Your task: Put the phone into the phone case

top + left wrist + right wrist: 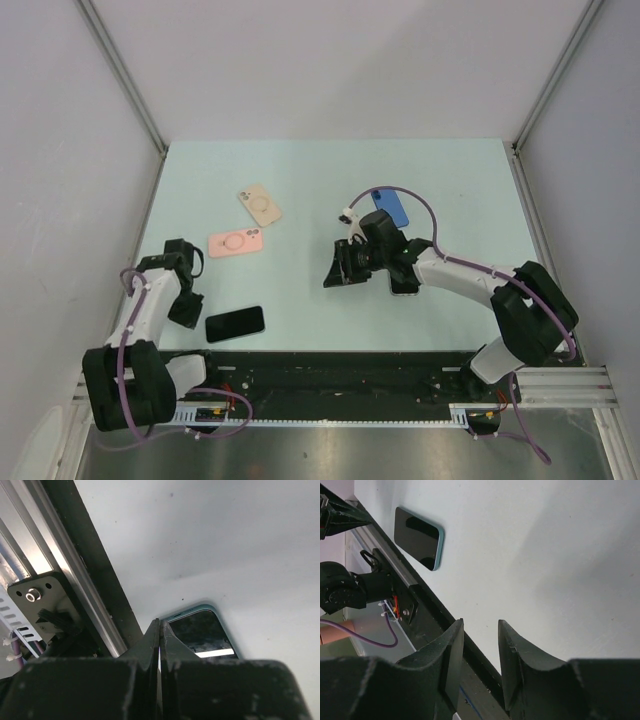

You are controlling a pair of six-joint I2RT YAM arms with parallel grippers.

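The phone [235, 323] lies screen up near the table's front edge, dark with a teal rim; it also shows as the phone [202, 632] and the phone [418, 538]. A pink phone case [236, 242] and a beige phone case [260, 204] lie flat further back. My left gripper [189, 314] is shut with nothing in it, and in the left wrist view the left gripper [160, 623] has its tips just short of the phone's end. My right gripper [335, 270] hovers mid-table, and the right gripper [480, 625] is open and empty.
A blue flat case or phone [390, 207] lies behind the right arm. A dark flat slab [405, 291] shows partly under the right wrist. The black front rail [340, 365] borders the table [300, 170] close to the phone. Grey walls enclose three sides.
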